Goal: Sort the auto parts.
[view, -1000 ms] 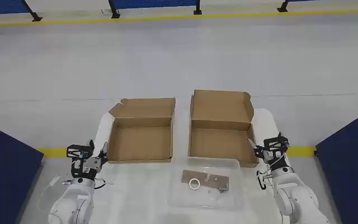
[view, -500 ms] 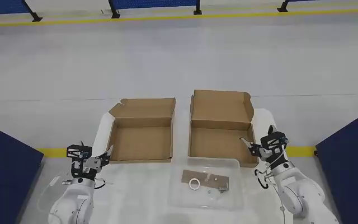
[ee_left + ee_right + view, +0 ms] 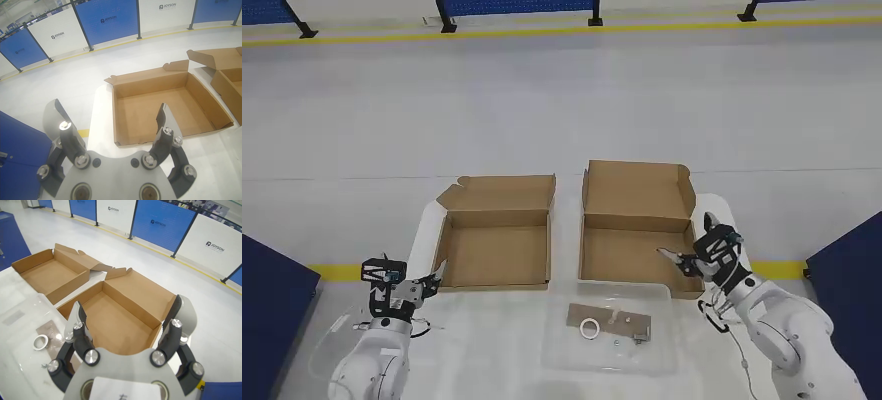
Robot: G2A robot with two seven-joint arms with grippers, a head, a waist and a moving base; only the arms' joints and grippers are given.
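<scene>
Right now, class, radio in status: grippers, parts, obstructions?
Left gripper open; right gripper open over right box. Ring, small parts lying in clear tray. Nothing blocks tray.

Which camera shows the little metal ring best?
Right wrist view: the ring is close, its hole plain. The top view shows it tiny in the clear tray; the left wrist view faces a cardboard box.

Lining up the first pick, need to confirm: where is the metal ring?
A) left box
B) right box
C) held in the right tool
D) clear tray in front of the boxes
D: the ring lies in the clear tray; the left box and right box are empty, and the right tool is open, holding nothing.
</scene>
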